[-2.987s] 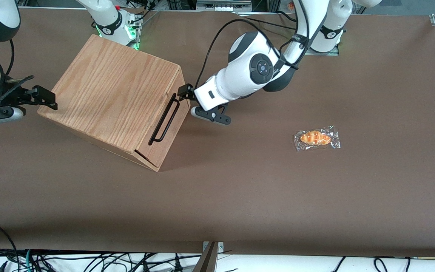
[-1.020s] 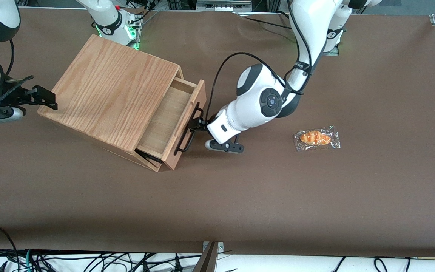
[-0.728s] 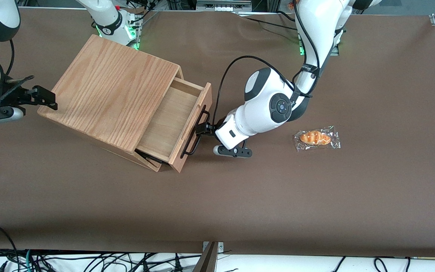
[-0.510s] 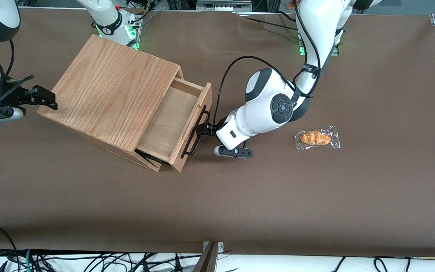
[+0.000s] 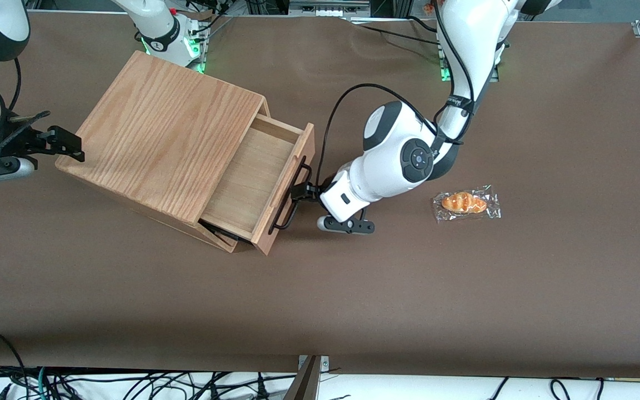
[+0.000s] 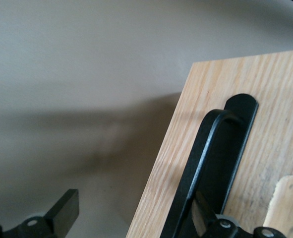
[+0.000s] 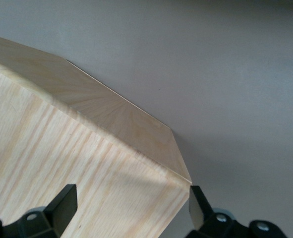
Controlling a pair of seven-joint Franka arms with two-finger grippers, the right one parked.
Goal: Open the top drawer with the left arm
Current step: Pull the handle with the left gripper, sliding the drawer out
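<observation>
The top drawer (image 5: pixel 253 175) stands pulled well out of the oak case (image 5: pixel 170 128), its light-wood inside bare. Its long black bar handle (image 5: pixel 288 195) runs along the wooden front (image 6: pixel 265 99). The left arm (image 5: pixel 403 158) reaches over the table toward that front. My gripper (image 5: pixel 301 192) is at the handle's middle, open. One finger (image 6: pixel 202 222) sits tucked in against the handle bar (image 6: pixel 208 158). The other finger (image 6: pixel 62 213) hangs free over the table, off the drawer front's edge. Nothing is clamped between them.
A plastic-wrapped bread roll (image 5: pixel 466 203) lies on the brown table toward the working arm's end, just past the arm's elbow. Under the open drawer a black slide rail peeks out. The case's corner (image 7: pixel 136 129) fills the right wrist view.
The drawer was shut three seconds ago and has slid out with the gripper at its handle. Over the last half second it and the arm crept only slightly farther out.
</observation>
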